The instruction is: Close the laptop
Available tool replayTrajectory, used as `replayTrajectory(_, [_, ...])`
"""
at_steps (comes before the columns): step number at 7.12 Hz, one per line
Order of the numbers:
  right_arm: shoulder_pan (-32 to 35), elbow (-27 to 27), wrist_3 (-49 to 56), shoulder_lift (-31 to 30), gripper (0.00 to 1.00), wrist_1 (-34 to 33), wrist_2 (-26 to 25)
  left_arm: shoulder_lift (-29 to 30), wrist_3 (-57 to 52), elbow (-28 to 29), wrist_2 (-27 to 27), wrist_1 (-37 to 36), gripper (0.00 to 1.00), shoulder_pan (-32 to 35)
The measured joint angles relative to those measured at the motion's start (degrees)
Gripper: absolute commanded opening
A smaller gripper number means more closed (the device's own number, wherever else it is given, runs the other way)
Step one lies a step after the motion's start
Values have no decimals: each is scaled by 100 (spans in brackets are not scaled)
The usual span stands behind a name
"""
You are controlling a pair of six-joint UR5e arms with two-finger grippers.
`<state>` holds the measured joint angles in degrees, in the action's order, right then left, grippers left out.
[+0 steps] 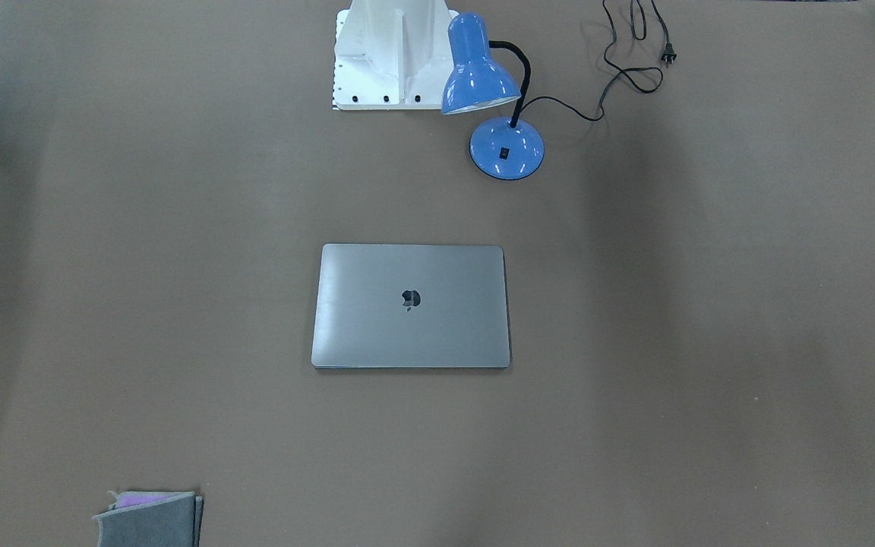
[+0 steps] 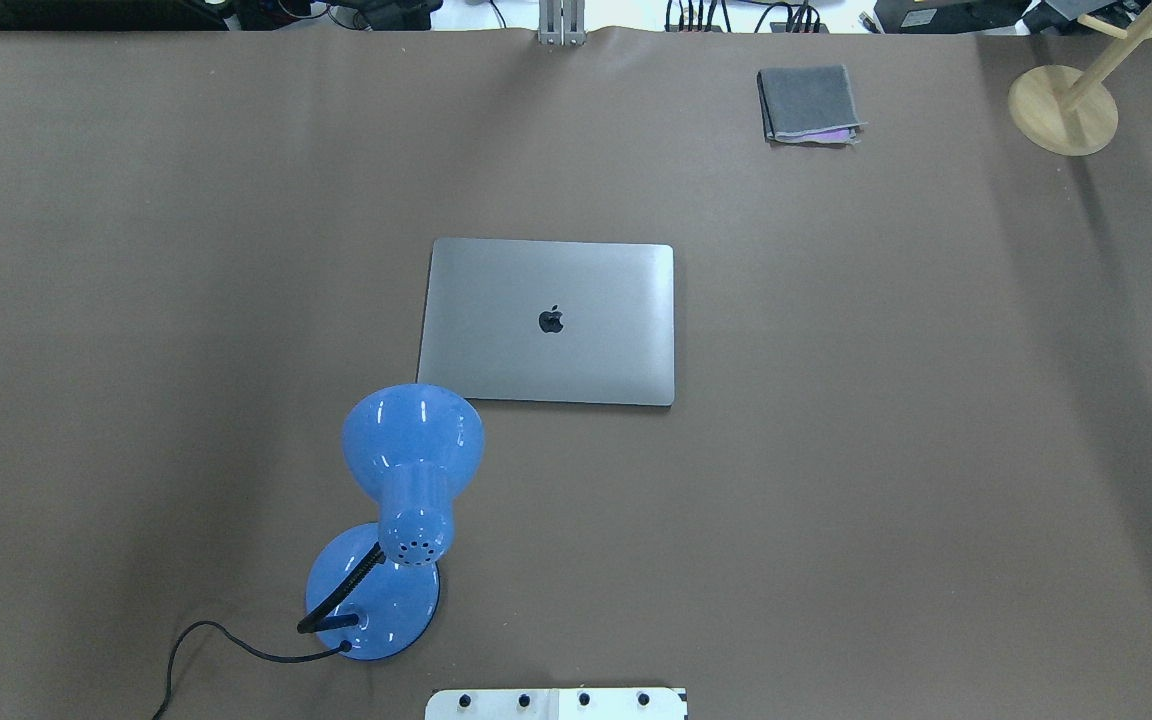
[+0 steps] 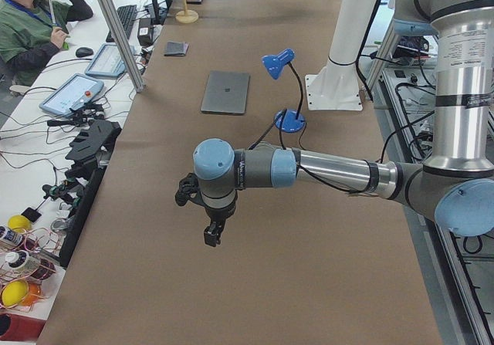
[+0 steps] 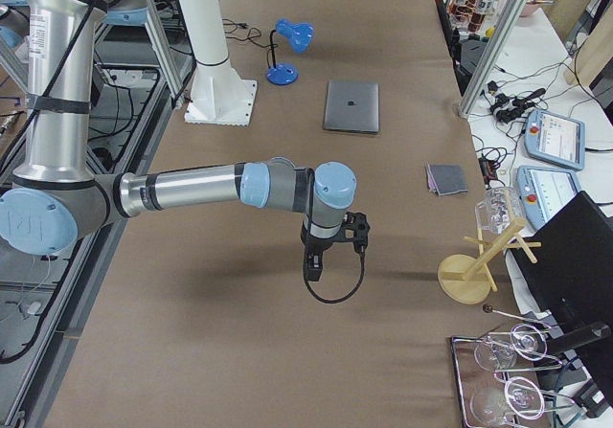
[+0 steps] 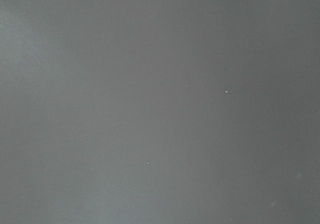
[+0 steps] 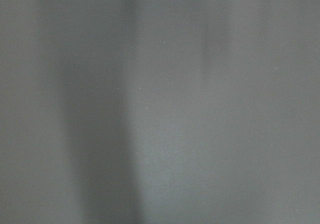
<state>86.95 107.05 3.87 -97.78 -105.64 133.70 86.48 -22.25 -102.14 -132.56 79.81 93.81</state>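
The laptop [image 2: 548, 322] lies flat on the brown table [image 2: 936, 450] with its lid down and the dark logo facing up, so the closing looks done. It is well apart from both sets of fingers. The left gripper [image 3: 210, 233] and the right gripper [image 4: 313, 263] each hang over bare table toward opposite ends, with the laptop between them. They show only in the side views, so I cannot tell how far their fingers are parted; neither appears to carry anything. The laptop is likely stiff, smooth and slippery, fairly heavy for its thinness, with a fragile screen. Any further contact suits a gentle flat press on the lid near its free long edge, not a pinch.
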Motion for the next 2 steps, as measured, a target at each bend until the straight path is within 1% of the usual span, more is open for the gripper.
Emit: replayTrajectory(2, [-12,0,0,-4,100,0,-2,-1,-6,-30,9,0,98,4])
